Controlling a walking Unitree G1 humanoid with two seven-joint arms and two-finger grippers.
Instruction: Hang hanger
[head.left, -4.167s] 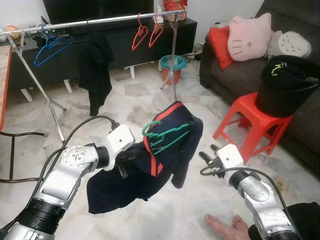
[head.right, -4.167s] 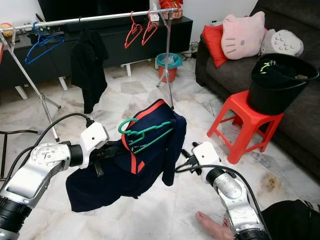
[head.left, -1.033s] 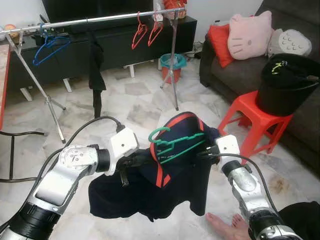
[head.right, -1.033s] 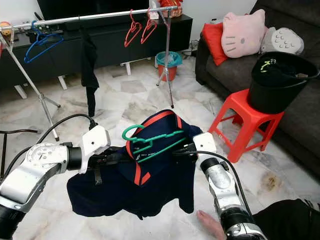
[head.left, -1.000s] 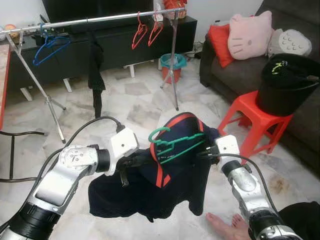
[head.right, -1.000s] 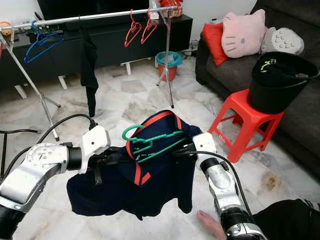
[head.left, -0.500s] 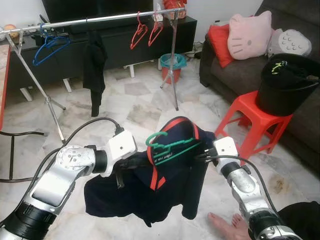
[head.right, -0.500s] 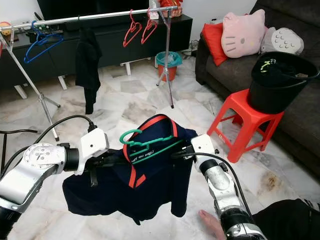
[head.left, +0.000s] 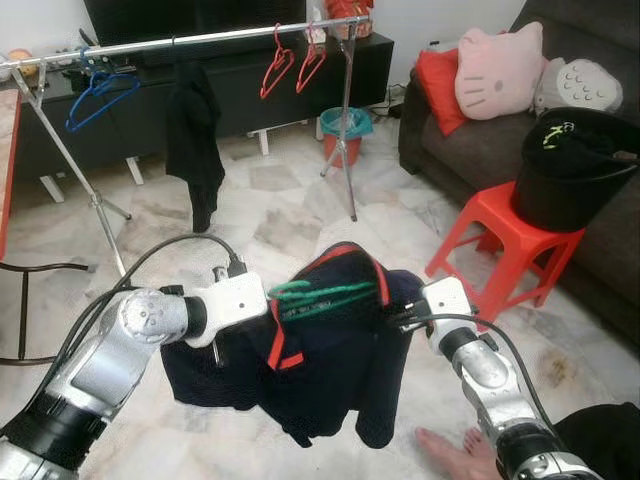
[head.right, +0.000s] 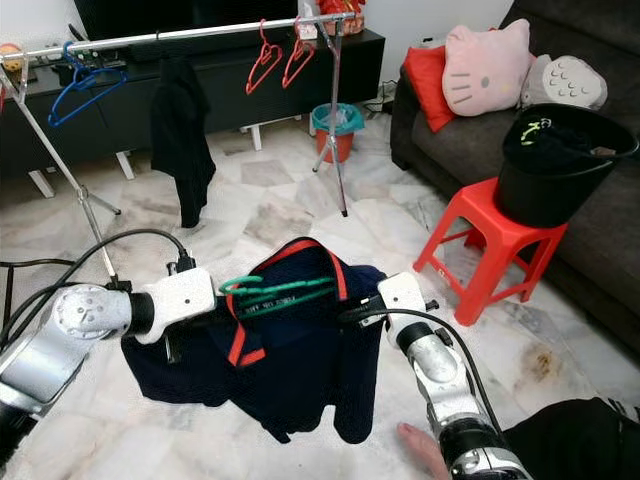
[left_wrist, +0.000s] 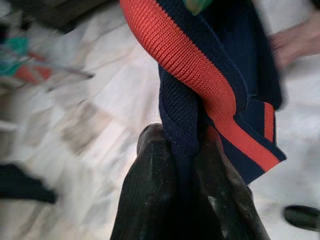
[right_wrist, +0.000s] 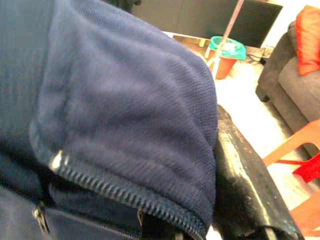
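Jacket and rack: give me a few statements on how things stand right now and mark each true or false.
1. Both grippers hold the jacket. True: the left gripper pinches its red-trimmed edge and the right gripper grips the other side.
2. The green hanger already hangs on the rail. False: it lies on the jacket, held up between the arms.
3. Two red hangers hang on the rail. True.
4. The black bucket stands on the floor. False: it sits on the red stool.
5. The rail carries no garment. False: a black garment hangs from it.
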